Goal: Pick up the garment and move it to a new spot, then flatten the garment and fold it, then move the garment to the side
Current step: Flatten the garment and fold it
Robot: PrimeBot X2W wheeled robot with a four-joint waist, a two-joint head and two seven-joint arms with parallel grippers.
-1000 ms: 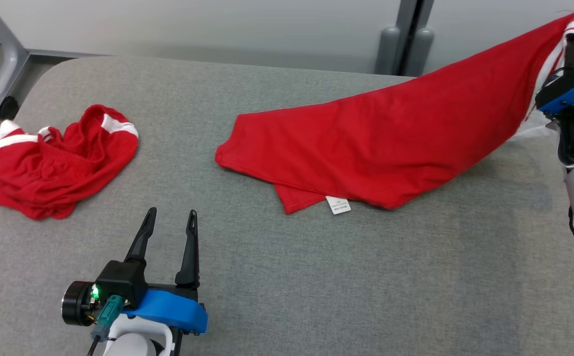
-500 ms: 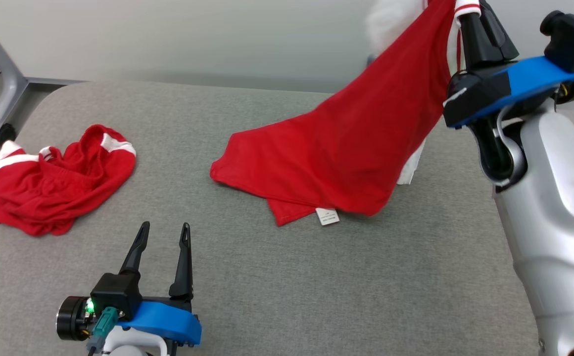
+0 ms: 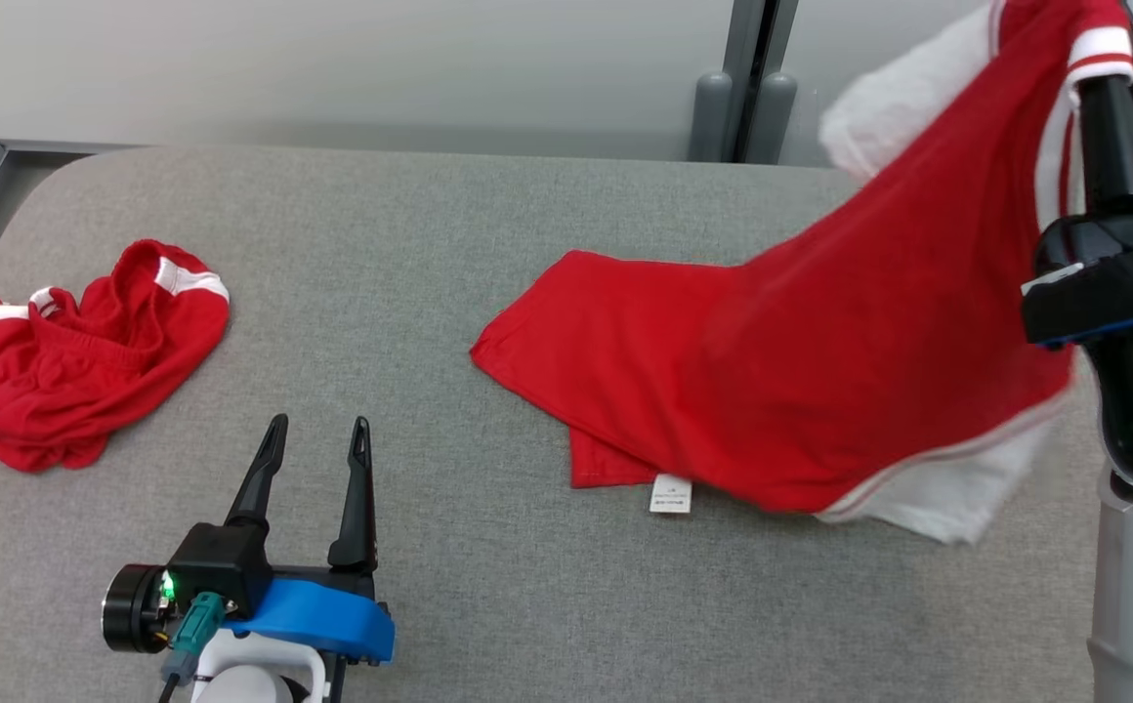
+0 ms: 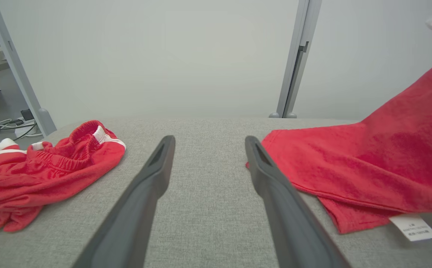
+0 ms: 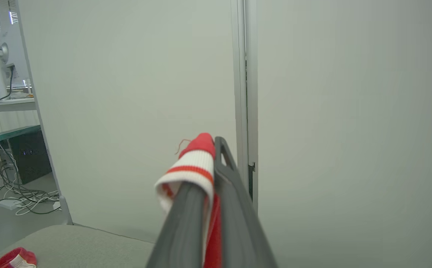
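Your right gripper [image 3: 1118, 98] is clamped on the garment [image 3: 820, 371] at its striped collar [image 3: 1099, 54], held high, likely so the cloth hangs free; the lower end lies on the table [image 3: 527, 605]. Left gripper [image 3: 319, 425] hovers, fingers apart.

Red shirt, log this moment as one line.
right gripper: shut on red shirt | red shirt: collar raised, rest on table | left gripper: open, empty | red shorts: crumpled

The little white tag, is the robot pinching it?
No, the white tag lies loose on the grey table, with nothing gripping it.
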